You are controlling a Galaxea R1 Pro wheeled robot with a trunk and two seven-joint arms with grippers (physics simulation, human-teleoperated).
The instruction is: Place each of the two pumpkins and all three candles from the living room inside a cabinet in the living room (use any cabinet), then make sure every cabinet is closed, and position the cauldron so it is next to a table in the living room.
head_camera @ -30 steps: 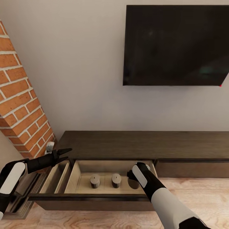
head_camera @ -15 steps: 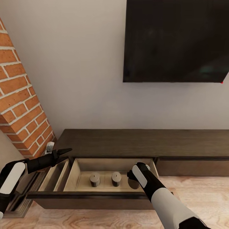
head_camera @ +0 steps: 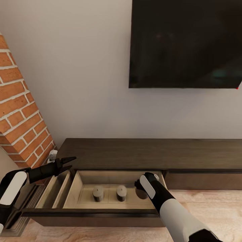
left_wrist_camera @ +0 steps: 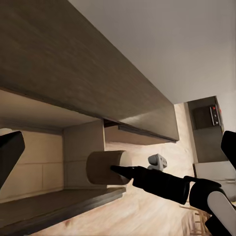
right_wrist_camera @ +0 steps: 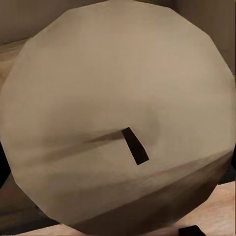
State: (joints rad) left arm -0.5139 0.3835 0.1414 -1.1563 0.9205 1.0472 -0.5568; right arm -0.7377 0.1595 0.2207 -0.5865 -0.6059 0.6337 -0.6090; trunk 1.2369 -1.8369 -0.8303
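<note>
Furthest left stands a brick pillar [head_camera: 20,124]. Beside it the left gripper [head_camera: 72,161] hovers over the left end of the cabinet [head_camera: 151,153], its fingers spread apart and holding nothing.

Next comes the drawer [head_camera: 87,212], pulled out over the floor [head_camera: 215,208]. Two candles [head_camera: 97,194] stand upright on its bottom, side by side and apart from each other.

To their right the right gripper [head_camera: 139,186] reaches down into the same drawer. The left wrist view shows one dark finger [left_wrist_camera: 129,172] lying along the side of the third candle [left_wrist_camera: 105,167]. In the right wrist view that candle's flat top and wick [right_wrist_camera: 134,146] sit close to the camera. From this I judge the gripper is clamped on it, just beside the drawer's right wall. I cannot tell whether its base touches the drawer bottom.

The candle looks light, stiff and stubby. Wax is smooth and may slip or dent under a hard squeeze. The best hold is probably across the round side at mid-height, with moderate pressure. Being short and wide, it should stand steadily if released upright and low.

A TV [head_camera: 185,43] hangs on the wall above the cabinet's right part
</note>
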